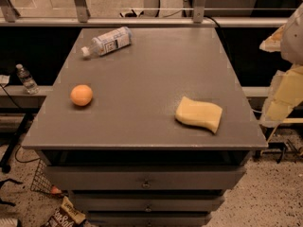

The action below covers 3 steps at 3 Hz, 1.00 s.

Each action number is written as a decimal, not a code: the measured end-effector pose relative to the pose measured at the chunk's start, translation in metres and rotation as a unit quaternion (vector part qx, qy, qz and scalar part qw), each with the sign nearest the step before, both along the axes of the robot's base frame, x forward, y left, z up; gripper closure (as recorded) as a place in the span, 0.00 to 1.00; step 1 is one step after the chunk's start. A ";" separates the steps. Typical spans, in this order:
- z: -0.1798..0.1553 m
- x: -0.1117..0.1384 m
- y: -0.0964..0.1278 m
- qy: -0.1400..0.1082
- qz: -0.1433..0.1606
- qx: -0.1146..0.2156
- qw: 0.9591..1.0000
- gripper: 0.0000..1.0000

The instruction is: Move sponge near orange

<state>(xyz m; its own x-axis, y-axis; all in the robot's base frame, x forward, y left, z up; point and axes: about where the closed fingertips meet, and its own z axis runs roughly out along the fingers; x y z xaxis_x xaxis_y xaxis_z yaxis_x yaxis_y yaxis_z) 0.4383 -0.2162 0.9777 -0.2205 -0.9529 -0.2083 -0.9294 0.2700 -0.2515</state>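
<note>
The pale yellow sponge (pixel 199 114) lies flat on the grey cabinet top (pixel 147 70), near its front right corner. The orange (pixel 81 95) sits on the left side of the same top, well apart from the sponge. My gripper (pixel 283 91) hangs at the right edge of the view, beyond the cabinet's right side and to the right of the sponge, touching neither object. It holds nothing that I can see.
A clear plastic water bottle (pixel 106 41) lies on its side at the back left of the top. A small bottle (pixel 26 79) stands on a ledge to the left. Drawers (pixel 146 181) are below the front edge, and a snack bag (pixel 64 216) lies on the floor.
</note>
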 end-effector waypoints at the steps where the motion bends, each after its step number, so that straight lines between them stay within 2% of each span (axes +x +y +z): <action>1: 0.000 0.000 0.000 0.000 0.000 0.000 1.000 0.00; 2: -0.016 0.011 0.012 0.011 -0.009 0.007 1.000 0.00; 3: -0.058 0.028 0.039 0.041 -0.018 0.027 0.999 0.00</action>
